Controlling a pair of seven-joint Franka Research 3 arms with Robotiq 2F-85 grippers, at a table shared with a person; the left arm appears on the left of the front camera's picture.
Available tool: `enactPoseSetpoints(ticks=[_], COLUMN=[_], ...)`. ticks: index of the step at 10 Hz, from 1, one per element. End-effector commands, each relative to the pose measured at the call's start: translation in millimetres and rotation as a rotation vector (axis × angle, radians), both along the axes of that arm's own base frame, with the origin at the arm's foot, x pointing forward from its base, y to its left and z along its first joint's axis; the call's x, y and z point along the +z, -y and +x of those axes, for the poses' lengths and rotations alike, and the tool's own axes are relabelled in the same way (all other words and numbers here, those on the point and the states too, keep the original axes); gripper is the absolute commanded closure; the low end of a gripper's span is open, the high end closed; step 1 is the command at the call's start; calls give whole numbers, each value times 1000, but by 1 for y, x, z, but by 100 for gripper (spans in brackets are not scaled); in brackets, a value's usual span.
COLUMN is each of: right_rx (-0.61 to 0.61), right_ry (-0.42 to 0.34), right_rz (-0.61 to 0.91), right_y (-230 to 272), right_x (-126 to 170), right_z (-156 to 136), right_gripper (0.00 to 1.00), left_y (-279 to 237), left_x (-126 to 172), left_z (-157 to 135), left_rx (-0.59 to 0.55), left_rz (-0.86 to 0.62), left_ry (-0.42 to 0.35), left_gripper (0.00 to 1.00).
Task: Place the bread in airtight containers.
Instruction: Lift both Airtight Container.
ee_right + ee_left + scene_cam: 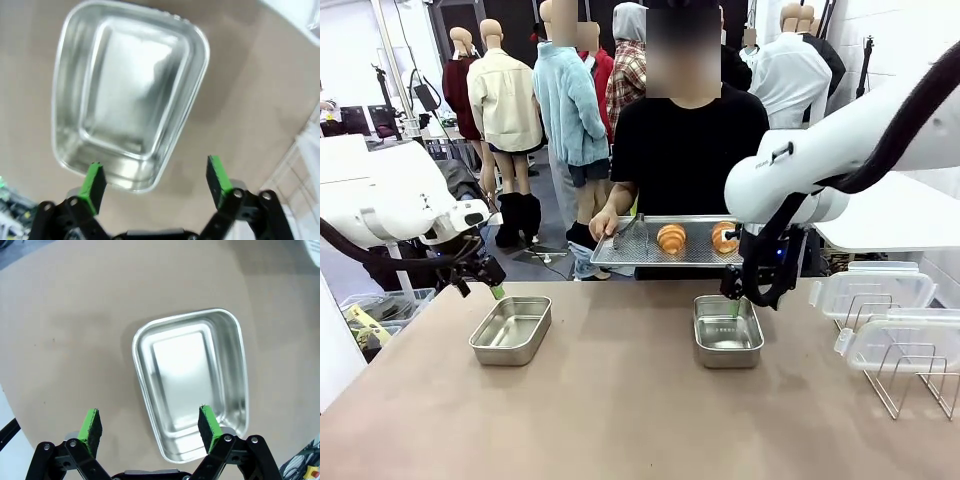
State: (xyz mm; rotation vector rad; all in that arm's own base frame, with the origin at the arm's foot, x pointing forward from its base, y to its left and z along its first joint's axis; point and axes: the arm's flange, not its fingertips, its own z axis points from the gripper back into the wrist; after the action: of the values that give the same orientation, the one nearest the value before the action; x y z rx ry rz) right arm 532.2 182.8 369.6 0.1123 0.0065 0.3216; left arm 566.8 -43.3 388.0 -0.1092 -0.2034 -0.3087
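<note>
Looking across your brown table [620, 410], you see a person at the far edge holding a large flat steel tray [620, 252] that carries two golden-brown crescent croissants [671, 238] side by side. The small rectangular stainless-steel left tin [511, 330] and its matching right tin [727, 331] sit well apart, both empty. Your left gripper [150, 422] and right gripper [155, 177] each hover over a tin's rim, jaws spread wide, holding nothing.
</note>
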Motion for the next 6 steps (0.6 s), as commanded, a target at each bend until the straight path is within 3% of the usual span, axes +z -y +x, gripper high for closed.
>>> enactPoseSetpoints(ticks=[1, 6], right_rx=[-25, -67], right_ry=[29, 49], right_rz=[-26, -55], right_y=[-1, -5], right_x=[-18, -41], right_z=[6, -11], right_gripper=[0, 0], left_y=[7, 18], left_x=[-15, -51], left_z=[25, 44], left_rx=[12, 72], left_rz=[45, 136], left_ry=[-33, -84], left_gripper=[0, 0])
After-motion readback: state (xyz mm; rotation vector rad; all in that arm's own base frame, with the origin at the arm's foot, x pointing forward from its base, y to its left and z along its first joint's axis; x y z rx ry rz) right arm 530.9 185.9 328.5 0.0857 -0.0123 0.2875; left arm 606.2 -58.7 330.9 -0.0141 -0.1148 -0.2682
